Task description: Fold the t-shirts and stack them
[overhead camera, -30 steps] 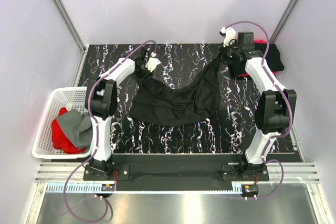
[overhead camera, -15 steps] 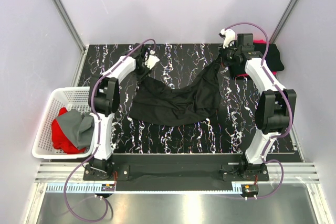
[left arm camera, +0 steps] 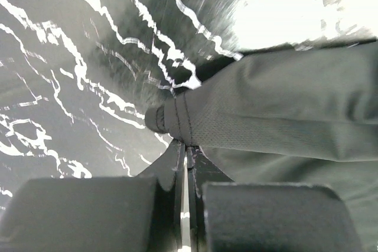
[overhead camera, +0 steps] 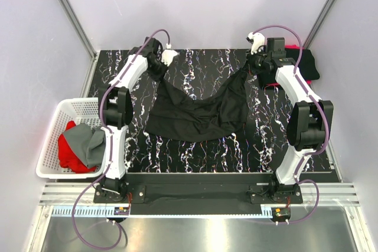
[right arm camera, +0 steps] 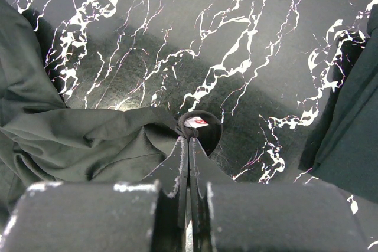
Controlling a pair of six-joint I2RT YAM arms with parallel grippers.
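A black t-shirt (overhead camera: 195,110) hangs stretched between both arms, sagging onto the black marbled table (overhead camera: 201,146). My left gripper (overhead camera: 160,66) is shut on one hemmed corner of the shirt (left arm camera: 183,116) at the back left, above the table. At the back right, my right gripper (overhead camera: 253,66) is shut on the shirt's collar edge (right arm camera: 190,129), where a red and white label (right arm camera: 196,122) shows. Both pairs of jaws are pressed together on cloth. More folded t-shirts, black over red (overhead camera: 304,63), lie at the back right corner.
A white slatted basket (overhead camera: 56,122) stands left of the table with red (overhead camera: 68,149) and grey (overhead camera: 88,143) shirts inside. Metal posts and pale walls close in the back and sides. Dark cloth (right arm camera: 348,140) lies at the right edge of the right wrist view.
My left gripper has shut on the shirt's corner and moved toward the back of the table, lifting that side of the cloth. The right gripper has held still.
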